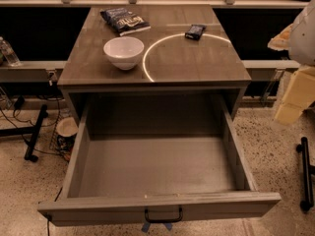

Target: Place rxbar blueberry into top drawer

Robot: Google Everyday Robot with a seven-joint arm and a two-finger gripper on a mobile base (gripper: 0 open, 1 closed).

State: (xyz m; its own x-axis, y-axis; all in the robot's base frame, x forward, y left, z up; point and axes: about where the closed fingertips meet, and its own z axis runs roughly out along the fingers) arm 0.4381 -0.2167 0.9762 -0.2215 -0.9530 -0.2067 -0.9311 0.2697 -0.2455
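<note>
Rxbar blueberry [195,31] seen lying flat on far right part of cabinet top [197,65], just above bright curved light reflection. Gripper [295,95] seen at right frame edge, off cabinet side, lower than bar and well apart from it; nothing held between jaws and bar untouched. Jaws are spread. White bowl [123,52] and chip bag [125,20] placed left of bar. Top drawer [157,200] pulled fully out below, black handle [163,215] on front.

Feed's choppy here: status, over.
Gripper at right edge, beside the cabinet. Bar on top, back right, untouched. Drawer open. Bowl and chip bag lie left of bar.
</note>
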